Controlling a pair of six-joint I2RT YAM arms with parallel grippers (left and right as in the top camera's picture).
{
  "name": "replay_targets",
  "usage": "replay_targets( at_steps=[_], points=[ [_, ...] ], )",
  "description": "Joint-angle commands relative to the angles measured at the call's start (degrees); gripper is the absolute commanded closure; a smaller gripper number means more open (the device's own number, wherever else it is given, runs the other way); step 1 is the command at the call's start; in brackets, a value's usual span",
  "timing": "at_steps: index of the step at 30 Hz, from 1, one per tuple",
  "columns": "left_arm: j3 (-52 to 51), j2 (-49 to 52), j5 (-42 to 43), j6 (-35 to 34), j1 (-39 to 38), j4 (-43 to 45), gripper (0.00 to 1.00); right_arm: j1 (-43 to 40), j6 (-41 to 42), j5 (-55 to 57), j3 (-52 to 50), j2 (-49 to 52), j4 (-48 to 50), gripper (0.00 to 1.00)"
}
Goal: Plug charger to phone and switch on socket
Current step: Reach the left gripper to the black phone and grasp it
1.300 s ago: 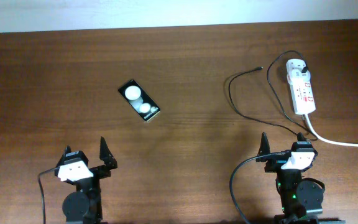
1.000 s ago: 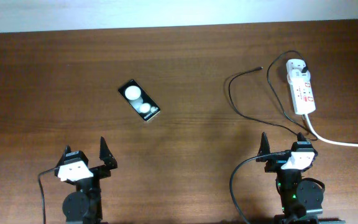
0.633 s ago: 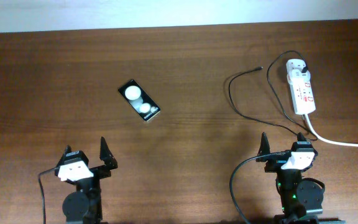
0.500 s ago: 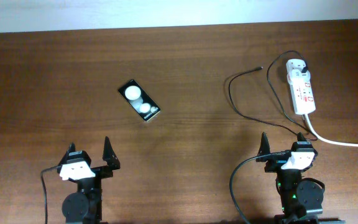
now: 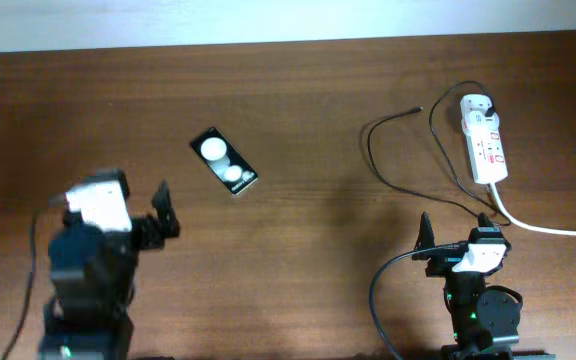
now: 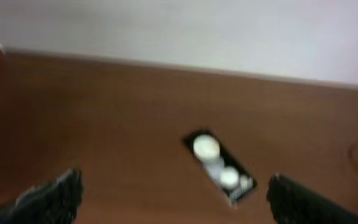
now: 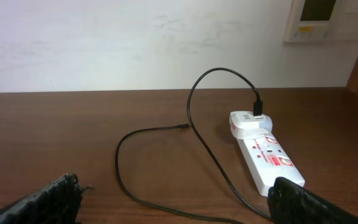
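The left arm (image 5: 93, 235) has been raised and swung toward the flat black rectangular phone (image 5: 224, 162) (lying left of centre on the brown wooden desk (image 5: 298, 90)), so a reach for it is judged begun. Both pairs of jaws are spread, empty. The thin black charger cable (image 7: 189, 106) is plugged in at the white power-strip socket (image 7: 266, 155).

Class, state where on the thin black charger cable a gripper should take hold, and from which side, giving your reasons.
Grip the charger cable just behind its connector tip, coming down from above and closing across the cable. It lies flat on the table, and that end stretch is straight, clear of the power strip.
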Motion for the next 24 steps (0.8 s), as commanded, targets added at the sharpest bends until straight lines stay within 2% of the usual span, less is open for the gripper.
replay_targets(
  at_steps=[1,5,6,8,11,12,14,16,17,24],
  points=[
    [14.49,11.30,1.27,0.87,0.33,-9.62,0.01,-0.28,0.46,0.48,-0.52,-0.42,-0.07,0.01],
    [36.33,32.44,4.70,0.90,-1.62,-30.12,0.01,-0.28,0.46,0.50,-0.52,-0.42,-0.07,0.01],
    [38.62,36.20,5.84,0.90,-3.04,-32.68,0.01,-0.28,0.46,0.48,-0.52,-0.42,-0.07,0.01],
    [38.73,40.63,14.67,0.87,-3.98,-35.01,0.01,-0.28,0.46,0.48,-0.52,-0.42,-0.07,0.01],
    [38.73,45.24,18.56,-0.63,-3.98,-35.30,0.01,-0.28,0.46,0.48,-0.52,-0.42,-0.07,0.01],
    [38.73,45.99,18.01,-5.46,-3.98,-35.28,0.01,-0.28,0.46,0.50,-0.52,-0.42,-0.07,0.01],
    [38.82,46.80,10.95,-15.37,-3.98,-35.04,0.01,-0.28,0.46,0.48,-0.52,-0.42,-0.07,0.01],
    [40.15,48.41,8.87,-19.32,-4.66,-35.06,0.01,-0.28,0.46,0.48,-0.52,-0.42,-0.07,0.01],
    [44.85,52.11,6.14,-22.29,-6.88,-35.74,0.01,-0.28,0.46,0.48,-0.52,-0.42,-0.07,0.01],
    [66.47,73.68,5.20,-29.99,-8.09,-45.55,0.01,-0.28,0.46,0.48,-0.52,-0.42,-0.07,0.01]
  ],
)
